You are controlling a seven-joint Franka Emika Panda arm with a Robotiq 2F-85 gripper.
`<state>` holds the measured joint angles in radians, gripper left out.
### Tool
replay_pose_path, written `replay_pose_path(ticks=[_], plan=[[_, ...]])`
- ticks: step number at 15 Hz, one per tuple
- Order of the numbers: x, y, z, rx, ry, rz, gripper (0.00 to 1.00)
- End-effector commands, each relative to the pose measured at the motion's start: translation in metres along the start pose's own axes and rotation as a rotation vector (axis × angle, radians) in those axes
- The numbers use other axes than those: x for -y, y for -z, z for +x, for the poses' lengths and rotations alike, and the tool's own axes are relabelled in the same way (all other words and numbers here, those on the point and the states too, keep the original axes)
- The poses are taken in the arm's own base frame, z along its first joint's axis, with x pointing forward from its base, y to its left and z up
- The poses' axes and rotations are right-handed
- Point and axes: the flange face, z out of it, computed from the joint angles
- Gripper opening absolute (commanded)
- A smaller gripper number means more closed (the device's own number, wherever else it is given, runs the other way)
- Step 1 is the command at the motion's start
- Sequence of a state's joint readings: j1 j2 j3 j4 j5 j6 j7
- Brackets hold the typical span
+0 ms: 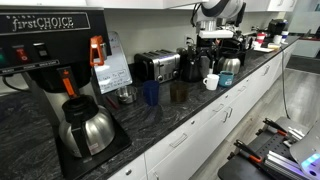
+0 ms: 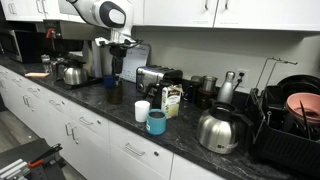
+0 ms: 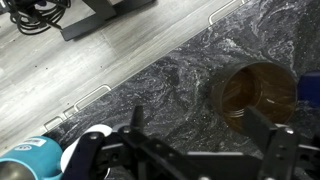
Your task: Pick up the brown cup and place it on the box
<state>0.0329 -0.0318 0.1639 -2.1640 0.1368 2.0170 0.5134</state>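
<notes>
All three pictures are small and rather soft, so fine details are lost. In an exterior view the near part is reasonably lit: the black coffee machine (image 1: 40,60) shows clear detail, and the far end is only a little brighter. The steel carafe (image 1: 88,128) carries small white highlights, and the dark countertop (image 1: 190,108) shows a pale shine.

In an exterior view the light is even and comes from above. The white cabinets (image 2: 240,12) are bright and the kettle (image 2: 218,130) has some glare.

In the wrist view the grey floor (image 3: 90,50) is well lit. Light passes through the brown cup (image 3: 255,92), so it looks amber. The gripper (image 3: 205,138) is dark, close and out of focus.
</notes>
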Motion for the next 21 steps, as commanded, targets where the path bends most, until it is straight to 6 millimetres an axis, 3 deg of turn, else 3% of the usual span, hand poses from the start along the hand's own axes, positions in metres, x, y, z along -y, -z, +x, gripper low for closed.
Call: replay_pose_path(ticks=[1,5,13,21], plan=[[0.003,-0.007,0.010,0.009,-0.055,0.043,1.00],[0.013,-0.028,0.014,0.012,-0.076,0.044,1.00],[0.045,-0.081,0.004,0.050,-0.021,-0.005,1.00],[0.046,-0.106,0.015,0.059,-0.020,-0.034,1.00]])
